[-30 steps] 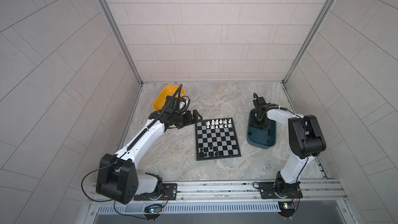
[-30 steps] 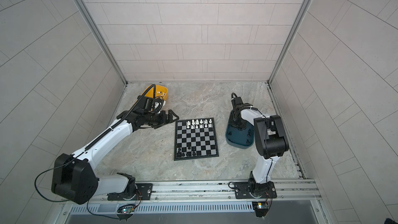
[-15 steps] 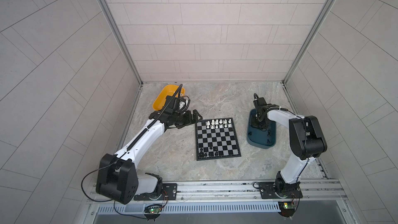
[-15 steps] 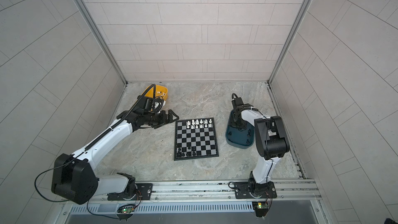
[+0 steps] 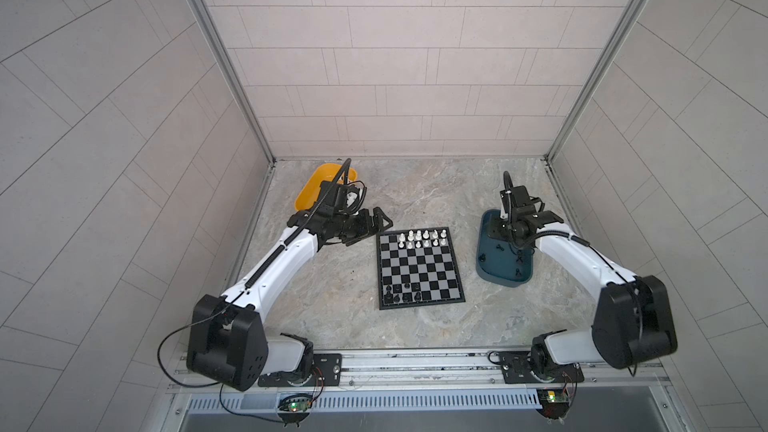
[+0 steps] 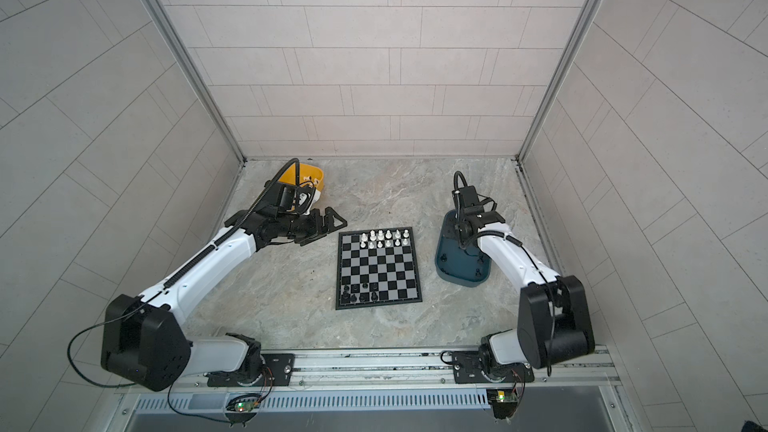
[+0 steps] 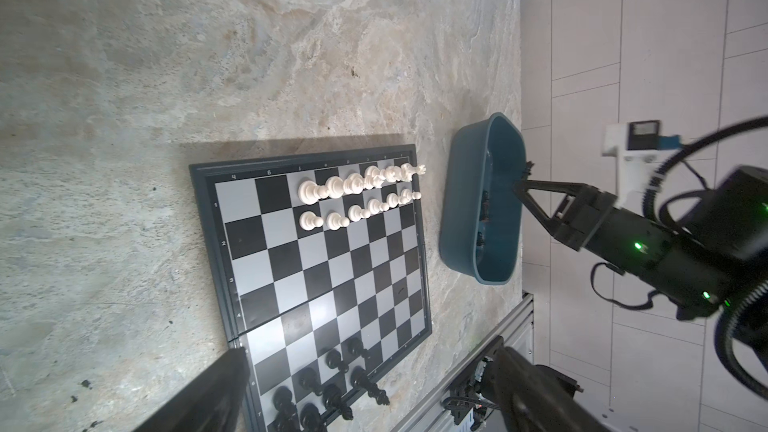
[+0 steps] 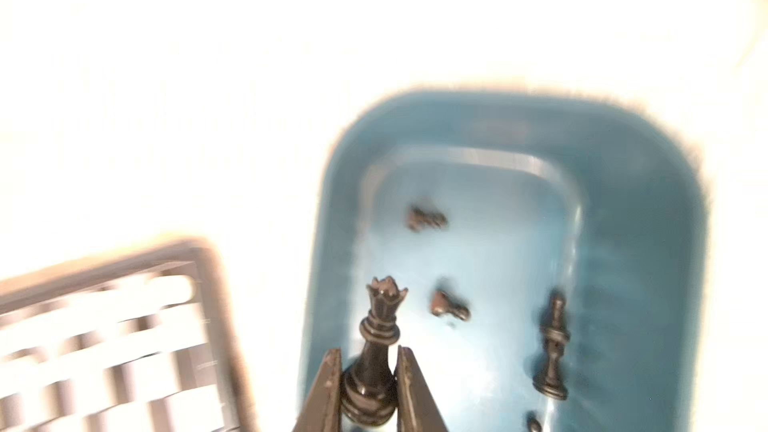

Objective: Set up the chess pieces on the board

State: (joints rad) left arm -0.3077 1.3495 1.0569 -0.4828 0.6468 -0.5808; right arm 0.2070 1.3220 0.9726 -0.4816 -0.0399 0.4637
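Right arm clearly shifted since earlier. Right gripper (image 8: 368,353) pinches the black queen (image 8: 376,338) low, above the blue tray (image 8: 665,243). Left gripper (image 5: 374,229) gapes wide beside the board (image 5: 419,268). Risk: the low grip lets the queen pivot or slip in transit.

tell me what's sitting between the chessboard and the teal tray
Nothing: only a bare strip of marble tabletop separates the chessboard from the teal tray. Both top views and the left wrist view show it.

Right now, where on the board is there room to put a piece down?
On the board, the middle rows are bare, between the white pieces and the black pieces. Its near right squares are free. Near left is crowded.
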